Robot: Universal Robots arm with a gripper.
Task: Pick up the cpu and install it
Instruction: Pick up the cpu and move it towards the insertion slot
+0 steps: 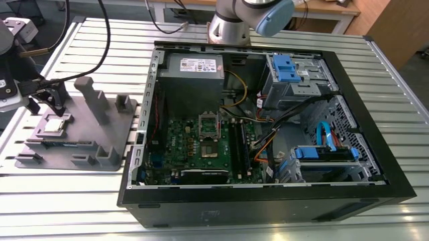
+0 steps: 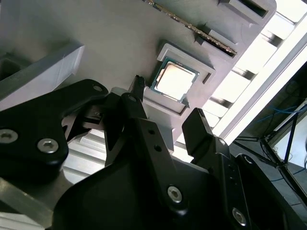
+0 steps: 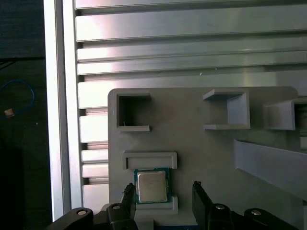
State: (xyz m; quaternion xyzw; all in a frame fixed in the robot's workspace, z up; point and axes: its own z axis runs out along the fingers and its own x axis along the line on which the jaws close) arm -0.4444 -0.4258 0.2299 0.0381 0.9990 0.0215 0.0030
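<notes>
End effector hangs spread open over the cpu. That chip lies in the grey holder tray.

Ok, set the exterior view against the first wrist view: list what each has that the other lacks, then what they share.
Exterior view: the open computer case, its motherboard and the socket frame. First wrist view: the open gripper, its fingertips flanking the cpu with a gap only on the right. Shared: the cpu seated in the grey holder tray on the slatted table.
</notes>
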